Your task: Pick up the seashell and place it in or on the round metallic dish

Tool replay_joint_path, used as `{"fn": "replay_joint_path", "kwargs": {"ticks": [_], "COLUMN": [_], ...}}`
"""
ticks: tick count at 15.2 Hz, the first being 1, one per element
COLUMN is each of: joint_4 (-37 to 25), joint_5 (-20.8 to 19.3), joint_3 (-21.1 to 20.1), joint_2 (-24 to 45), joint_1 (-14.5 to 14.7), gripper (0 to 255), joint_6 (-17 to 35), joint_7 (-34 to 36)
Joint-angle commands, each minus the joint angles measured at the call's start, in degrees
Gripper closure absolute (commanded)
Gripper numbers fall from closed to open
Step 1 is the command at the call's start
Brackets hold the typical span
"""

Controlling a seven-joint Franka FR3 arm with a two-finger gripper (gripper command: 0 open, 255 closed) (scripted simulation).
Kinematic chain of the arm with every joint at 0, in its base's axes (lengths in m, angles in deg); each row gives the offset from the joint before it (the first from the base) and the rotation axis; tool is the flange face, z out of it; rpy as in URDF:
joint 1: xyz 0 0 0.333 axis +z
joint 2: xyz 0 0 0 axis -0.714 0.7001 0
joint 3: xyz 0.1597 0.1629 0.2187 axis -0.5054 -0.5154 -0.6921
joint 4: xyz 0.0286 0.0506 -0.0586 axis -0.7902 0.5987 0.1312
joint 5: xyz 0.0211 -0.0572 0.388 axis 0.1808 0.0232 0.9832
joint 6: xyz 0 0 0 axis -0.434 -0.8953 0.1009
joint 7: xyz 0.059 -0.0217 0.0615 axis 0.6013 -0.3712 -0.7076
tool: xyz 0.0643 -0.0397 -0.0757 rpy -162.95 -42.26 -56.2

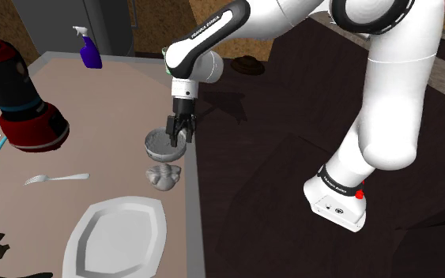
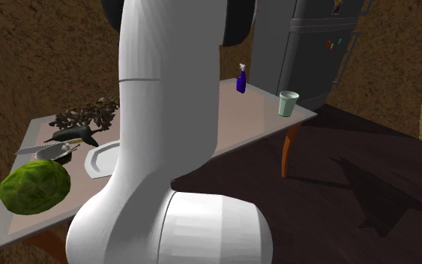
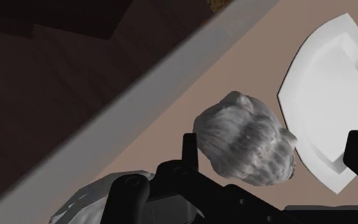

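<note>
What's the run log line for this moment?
phase: pre-grasp | tool: open, over round dish | seashell: on table beside dish, not held | placed: no

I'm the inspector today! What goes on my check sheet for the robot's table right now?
Surface: pale pinkish table.
Job's things: grey-white seashell lies on the table right beside the round metallic dish, not in it.
Clutter: white plate, fork, purple spray bottle, red-and-black appliance, green cabbage, green cup.
Grippers: black gripper hangs over the dish, jaws open, holding nothing.
Cables: nothing seen.
Surroundings: dark floor, grey fridge, brown walls.
</note>
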Motion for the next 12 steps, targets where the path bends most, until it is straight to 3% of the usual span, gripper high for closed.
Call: {"fn": "replay_joint_path", "kwargs": {"ticks": [1, 6, 12], "joint_4": [-3.48, -11.66, -10.57], "joint_5": [1.53, 4.08, 5.22], "joint_3": [-1.05, -3.49, -4.31], "joint_2": [3.99, 12.78, 14.69], "joint_1": [0.13, 0.84, 2.09], "gripper": [0, 0, 0], "joint_6": [-0.33, -1.09, 2.38], "joint_7": [-0.80, -1.60, -2.24]}}
